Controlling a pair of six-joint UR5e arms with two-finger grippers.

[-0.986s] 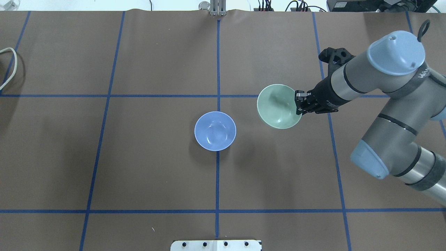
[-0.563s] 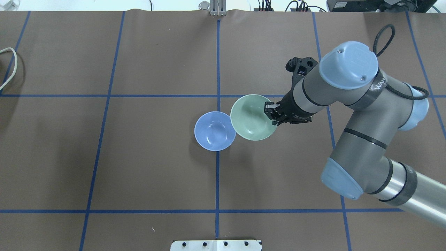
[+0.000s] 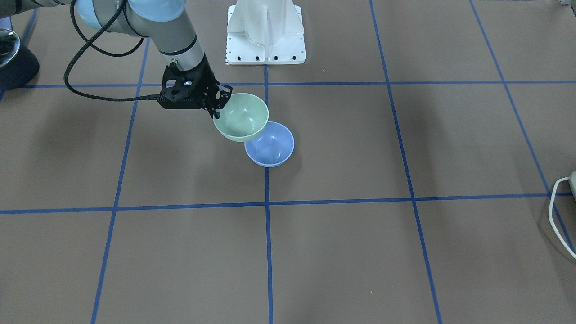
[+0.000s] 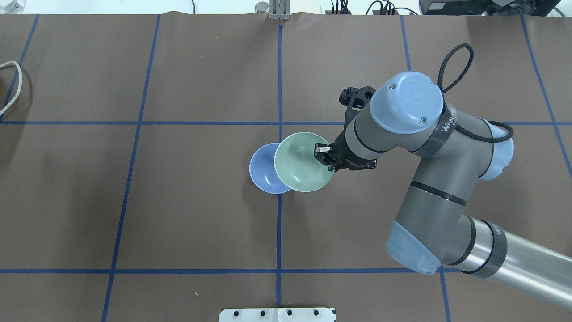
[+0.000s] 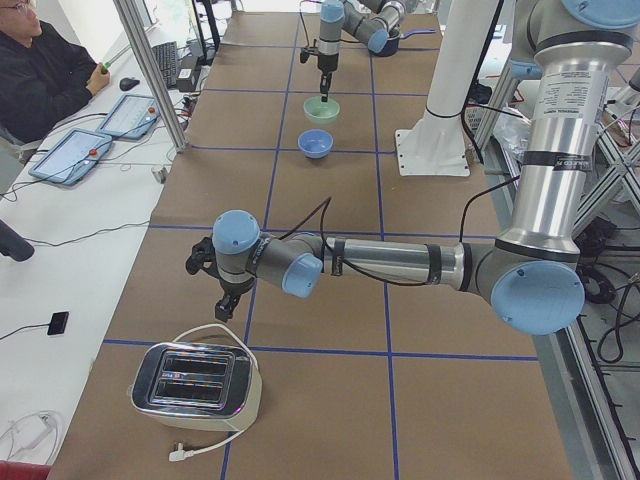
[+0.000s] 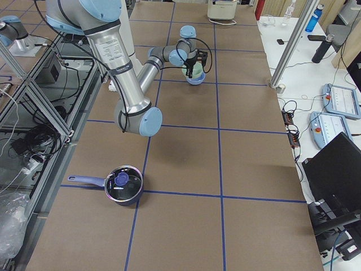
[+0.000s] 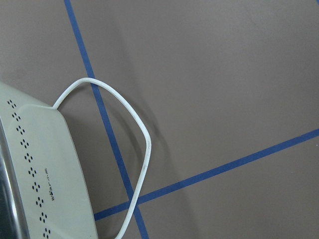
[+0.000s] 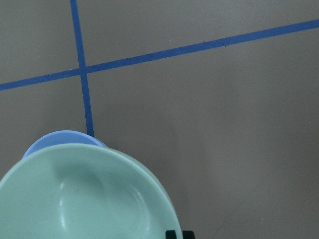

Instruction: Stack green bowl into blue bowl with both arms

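Note:
The green bowl [image 4: 299, 163] hangs above the table, pinched at its rim by my right gripper [image 4: 322, 154], which is shut on it. It partly overlaps the blue bowl [image 4: 262, 172], which sits on the centre tape line. In the front-facing view the green bowl [image 3: 240, 118] is higher than and beside the blue bowl [image 3: 272, 146], held by the right gripper [image 3: 219, 105]. The right wrist view shows the green bowl [image 8: 75, 199] with the blue bowl's rim [image 8: 55, 138] behind it. My left gripper [image 5: 228, 300] hovers near the toaster; I cannot tell if it is open or shut.
A silver toaster [image 5: 195, 385] with a white cable [image 7: 139, 129] stands at the table's left end. A dark pot [image 6: 121, 183] sits at the right end. The white pedestal [image 3: 265, 31] stands at the robot's edge. An operator sits beside the table.
My right arm has carried the green bowl leftward, from well right of the blue bowl to overlapping its right side. The blue bowl has not moved.

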